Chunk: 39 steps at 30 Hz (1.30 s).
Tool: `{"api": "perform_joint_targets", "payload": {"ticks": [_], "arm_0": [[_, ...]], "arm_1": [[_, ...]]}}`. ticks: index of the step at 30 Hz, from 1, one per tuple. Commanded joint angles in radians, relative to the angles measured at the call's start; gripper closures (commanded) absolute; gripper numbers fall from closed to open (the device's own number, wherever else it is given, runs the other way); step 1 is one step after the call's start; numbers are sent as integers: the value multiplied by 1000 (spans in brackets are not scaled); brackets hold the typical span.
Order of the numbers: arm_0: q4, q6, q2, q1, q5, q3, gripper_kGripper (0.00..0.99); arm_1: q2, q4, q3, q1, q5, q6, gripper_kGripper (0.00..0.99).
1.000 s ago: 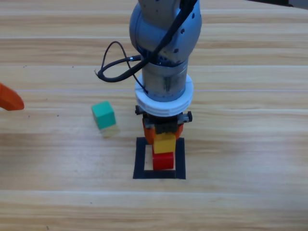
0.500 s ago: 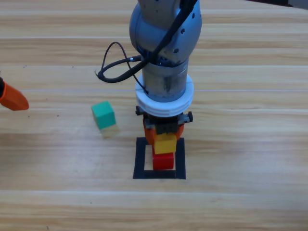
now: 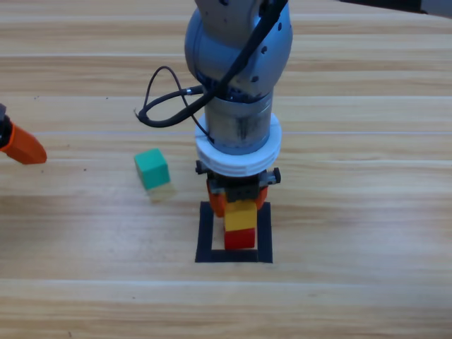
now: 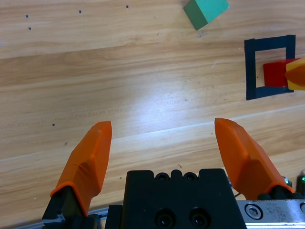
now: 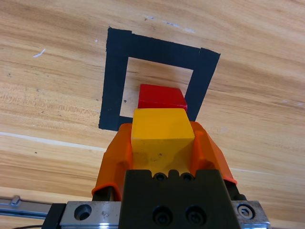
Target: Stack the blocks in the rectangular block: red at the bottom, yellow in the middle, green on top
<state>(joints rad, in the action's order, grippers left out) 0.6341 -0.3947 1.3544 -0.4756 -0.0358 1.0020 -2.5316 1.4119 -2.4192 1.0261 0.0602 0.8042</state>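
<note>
A: Wooden table, status?

B: Right gripper clamped on yellow cube, held directly above red cube. Red sits inside black tape square, just beyond the jaw tips.

A: Green?

B: Teal-green cube on bare wood, left of right gripper, outside the square.

A: Left arm?

B: Left gripper at table's left edge, jaws apart, nothing between them.

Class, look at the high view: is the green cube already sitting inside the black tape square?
No, the green cube rests on bare wood to the left of the black tape square.
</note>
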Motion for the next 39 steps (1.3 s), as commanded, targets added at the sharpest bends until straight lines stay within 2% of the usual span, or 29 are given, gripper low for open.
{"api": "perform_joint_targets", "payload": {"ticks": [1, 31, 34, 36, 38, 39], "arm_0": [[-17, 8, 29, 28, -12, -29, 71], [-20, 13, 37, 32, -12, -32, 73], [-20, 13, 35, 32, -12, -34, 73], [-20, 13, 35, 34, -12, -34, 73], [-20, 13, 35, 34, -12, -34, 73], [-22, 13, 35, 34, -12, -36, 73]], "arm_1": [[-68, 18, -11, 35, 9, 3, 913], [-73, 30, -20, 20, 29, 1, 893], [-75, 32, -20, 15, 29, 1, 705], [-75, 33, -20, 12, 27, 1, 450], [-75, 35, -20, 11, 29, 1, 100], [-72, 36, -21, 11, 32, 1, 21]]}}
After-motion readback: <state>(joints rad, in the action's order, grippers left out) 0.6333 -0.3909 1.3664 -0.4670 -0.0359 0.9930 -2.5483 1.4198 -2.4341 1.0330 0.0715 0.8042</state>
